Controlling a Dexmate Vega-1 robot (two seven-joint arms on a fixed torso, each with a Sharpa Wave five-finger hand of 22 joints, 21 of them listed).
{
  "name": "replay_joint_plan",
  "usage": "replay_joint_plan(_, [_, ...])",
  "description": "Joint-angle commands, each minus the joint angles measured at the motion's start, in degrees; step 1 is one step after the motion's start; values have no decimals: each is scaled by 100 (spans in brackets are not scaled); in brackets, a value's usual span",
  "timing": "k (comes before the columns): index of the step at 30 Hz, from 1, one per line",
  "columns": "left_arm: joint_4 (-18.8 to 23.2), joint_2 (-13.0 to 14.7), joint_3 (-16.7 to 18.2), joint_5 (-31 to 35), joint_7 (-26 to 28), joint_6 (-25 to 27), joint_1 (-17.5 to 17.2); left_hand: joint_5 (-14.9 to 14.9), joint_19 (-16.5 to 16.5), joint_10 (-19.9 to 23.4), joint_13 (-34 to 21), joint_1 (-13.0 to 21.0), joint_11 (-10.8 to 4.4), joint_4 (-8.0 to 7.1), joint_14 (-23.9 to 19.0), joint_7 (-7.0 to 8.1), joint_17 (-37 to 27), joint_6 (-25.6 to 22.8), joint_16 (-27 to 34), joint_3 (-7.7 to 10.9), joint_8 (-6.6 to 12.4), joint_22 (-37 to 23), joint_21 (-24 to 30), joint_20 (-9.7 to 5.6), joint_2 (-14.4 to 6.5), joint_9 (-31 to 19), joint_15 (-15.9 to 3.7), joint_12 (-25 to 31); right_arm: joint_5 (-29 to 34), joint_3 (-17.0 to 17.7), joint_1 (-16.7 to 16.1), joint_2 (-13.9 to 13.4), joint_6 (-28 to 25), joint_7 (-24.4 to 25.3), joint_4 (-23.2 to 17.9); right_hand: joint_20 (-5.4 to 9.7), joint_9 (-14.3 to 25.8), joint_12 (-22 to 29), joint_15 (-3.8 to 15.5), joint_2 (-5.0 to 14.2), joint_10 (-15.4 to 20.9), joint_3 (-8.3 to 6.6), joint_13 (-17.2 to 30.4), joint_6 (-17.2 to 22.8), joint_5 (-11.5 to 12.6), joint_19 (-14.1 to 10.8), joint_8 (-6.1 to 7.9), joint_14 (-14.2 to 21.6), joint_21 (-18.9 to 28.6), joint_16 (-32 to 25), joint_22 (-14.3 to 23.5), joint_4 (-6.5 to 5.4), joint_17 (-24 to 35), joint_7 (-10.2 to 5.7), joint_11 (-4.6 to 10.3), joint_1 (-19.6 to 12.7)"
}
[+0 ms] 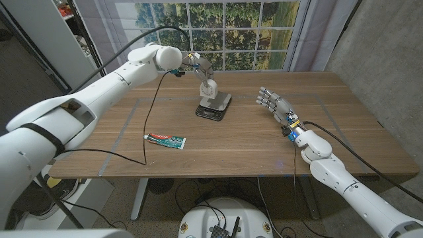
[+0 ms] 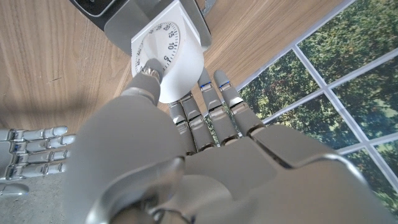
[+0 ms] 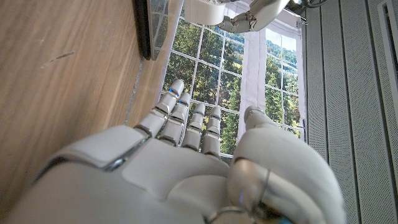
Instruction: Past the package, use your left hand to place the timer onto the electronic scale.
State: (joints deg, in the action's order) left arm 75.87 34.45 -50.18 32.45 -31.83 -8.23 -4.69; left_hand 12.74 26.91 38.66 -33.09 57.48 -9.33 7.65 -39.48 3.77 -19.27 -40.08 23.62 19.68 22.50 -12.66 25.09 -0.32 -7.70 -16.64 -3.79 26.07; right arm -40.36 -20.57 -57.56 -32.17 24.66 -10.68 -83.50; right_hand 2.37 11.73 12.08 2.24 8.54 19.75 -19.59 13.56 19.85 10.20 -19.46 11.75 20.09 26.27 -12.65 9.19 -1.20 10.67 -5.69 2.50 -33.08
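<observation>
A: From the head, the left hand (image 1: 200, 68) grips the timer (image 1: 209, 89) over the scale (image 1: 213, 106), past the package (image 1: 165, 140).

B: Left wrist: fingers (image 2: 208, 106) clamp its case, dial exposed.

A: Right wrist: the right hand (image 3: 186, 168) is empty, fingers extended, parked aside.

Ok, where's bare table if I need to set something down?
Bare wood runs between the toothpaste package and the right robot hand, also along the near edge. It is crowded at the scale, where the left robot hand holds the timer.
</observation>
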Motion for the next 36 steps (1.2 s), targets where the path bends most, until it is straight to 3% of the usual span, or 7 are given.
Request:
replay_joint_plan(1, [-1164, -482, -444, -147, 242, -374, 375, -1, -27, -2, -22, 114, 0, -51, 19, 31, -27, -32, -4, 38, 16, -31, 48, -4, -156, -16, -862, 31, -20, 33, -98, -40, -28, 87, -109, 87, 3, -1, 595, -13, 24, -46, 18, 52, 17, -63, -2, 61, -27, 18, 19, 14, 7, 0, 21, 32])
replay_joint_plan(15, [-1695, -711, -779, -208, 314, -508, 569, -13, -102, -126, -85, 97, 29, -96, 131, 63, -28, 87, -103, 40, -60, -32, 78, 3, -172, 11, -842, -38, -6, 64, -224, -92, -51, 194, -237, 81, 0, 0, 591, -4, 34, -58, 15, 77, 14, -72, 5, 73, -78, 19, 20, 41, 15, -12, 45, 40])
replay_joint_plan(26, [-1831, -777, -907, -271, 258, -489, 656, -22, -168, -254, -118, 16, 36, -167, 238, 71, -6, 224, -215, 24, -155, -29, 105, 19, -146, 55, -784, -124, -44, 80, -249, -101, -66, 191, -253, 82, -2, 2, 607, 3, 45, -68, 12, 94, 12, -87, 8, 78, -111, 24, 21, 55, 18, -12, 9, 51])
replay_joint_plan(36, [-1486, -650, -976, -141, 66, -220, 651, -66, -459, -927, 226, -388, 350, -332, 986, 250, 194, 871, -734, -224, -586, 13, 113, 157, 110, 196, -537, -732, -60, 84, -239, -98, -54, 157, -231, 73, -4, 1, 600, 3, 50, -75, 10, 99, 11, -98, 6, 82, -147, 29, 21, 72, 20, -11, 29, 62])
